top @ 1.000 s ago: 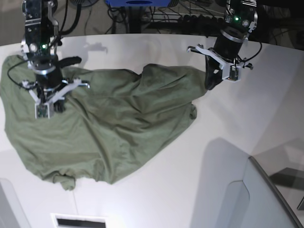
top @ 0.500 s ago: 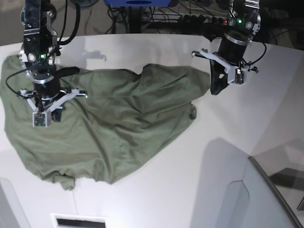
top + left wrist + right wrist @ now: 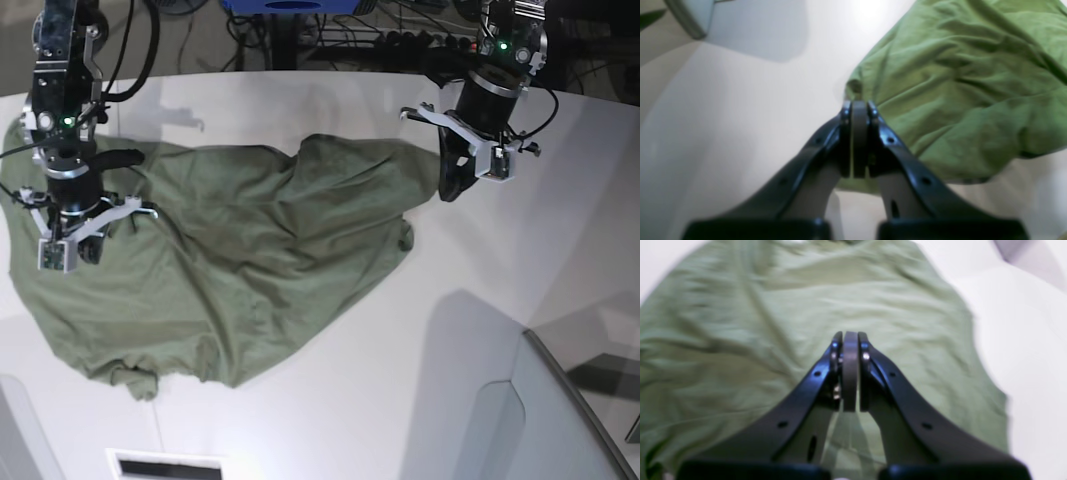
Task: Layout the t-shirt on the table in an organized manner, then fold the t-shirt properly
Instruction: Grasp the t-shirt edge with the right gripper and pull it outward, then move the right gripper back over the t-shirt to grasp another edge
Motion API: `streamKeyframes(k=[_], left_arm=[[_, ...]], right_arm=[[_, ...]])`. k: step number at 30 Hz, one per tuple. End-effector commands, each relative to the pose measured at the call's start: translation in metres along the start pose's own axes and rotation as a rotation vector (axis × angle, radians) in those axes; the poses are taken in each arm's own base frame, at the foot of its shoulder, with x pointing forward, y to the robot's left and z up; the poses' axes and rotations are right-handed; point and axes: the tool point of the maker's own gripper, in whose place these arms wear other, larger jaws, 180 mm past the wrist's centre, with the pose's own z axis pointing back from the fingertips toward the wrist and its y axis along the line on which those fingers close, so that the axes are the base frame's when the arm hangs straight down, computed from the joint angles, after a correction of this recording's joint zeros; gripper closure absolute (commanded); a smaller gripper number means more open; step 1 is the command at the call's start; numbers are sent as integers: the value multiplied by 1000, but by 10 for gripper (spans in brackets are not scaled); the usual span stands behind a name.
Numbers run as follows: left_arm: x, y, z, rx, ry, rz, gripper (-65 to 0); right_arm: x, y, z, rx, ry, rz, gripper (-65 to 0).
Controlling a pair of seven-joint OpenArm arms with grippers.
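The olive-green t-shirt (image 3: 230, 260) lies crumpled and spread over the left half of the white table (image 3: 500, 250). In the base view my right gripper (image 3: 92, 248) hovers over the shirt's left part, shut with nothing in it. The right wrist view shows its fingers (image 3: 850, 340) pressed together above green cloth (image 3: 740, 340). My left gripper (image 3: 450, 190) is at the shirt's upper right corner, also shut and empty. In the left wrist view its closed tips (image 3: 855, 106) sit just beside the shirt's edge (image 3: 957, 83), with bare table (image 3: 723, 116) to the left.
A grey translucent panel (image 3: 560, 420) stands at the lower right, also seen in the left wrist view as a grey corner (image 3: 690, 16). Cables and a blue object (image 3: 290, 8) lie behind the table's far edge. A white slot (image 3: 165, 465) sits at the near edge.
The right arm has moved left across the shirt, its gripper staying shut. The left arm shifted slightly right, then held still by the shirt's corner. The shirt looks unchanged.
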Motion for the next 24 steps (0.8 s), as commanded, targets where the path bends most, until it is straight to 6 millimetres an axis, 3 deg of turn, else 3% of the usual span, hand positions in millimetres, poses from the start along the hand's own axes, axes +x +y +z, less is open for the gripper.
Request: streamKeyframes(k=[1,4,12,18,24], left_arm=[[11,1,0,-1,-42,-2,0],[11,2,0,1,-44,-3,0],[12,4,0,7,-45,-4,0],[9,4,2,7,-36,-1,0],[8,3,2,7,-36,0,0]], right_arm=[[14,-6,1,-18,-49,11,0],[11,-10,1,-26,-41,10,0],[-3,-59,5,-149,-8,-26,0],[-47,-106,2,-184,148,-335,0],[-76,-145,2,-232,227,-426,0]])
